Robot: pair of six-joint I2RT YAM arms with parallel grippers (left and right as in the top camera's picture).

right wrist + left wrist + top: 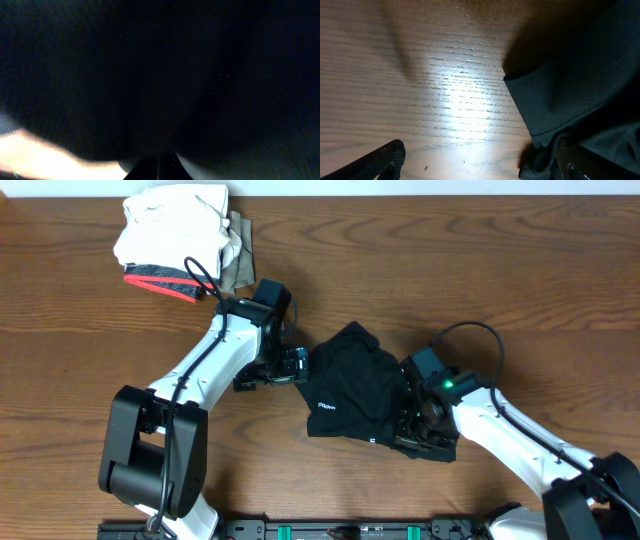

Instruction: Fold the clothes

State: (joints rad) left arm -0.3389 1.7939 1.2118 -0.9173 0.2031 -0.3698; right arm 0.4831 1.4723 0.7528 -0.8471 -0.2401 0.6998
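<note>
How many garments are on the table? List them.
4 visible: black shirt at centre; white garment, red-trimmed grey garment and olive garment piled top left. More may be hidden underneath.

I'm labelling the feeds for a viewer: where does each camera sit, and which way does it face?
Overhead: fixed above the table, looking straight down; shows both arms, left hand, right hand, black shirt, folded pile.
Left wrist: on the left arm, facing down past an open finger at wood and the shirt's hem.
Right wrist: on the right arm, close against the shirt; shut fingertips pinch it at the bottom edge.
Shared: all three show the shirt.
</note>
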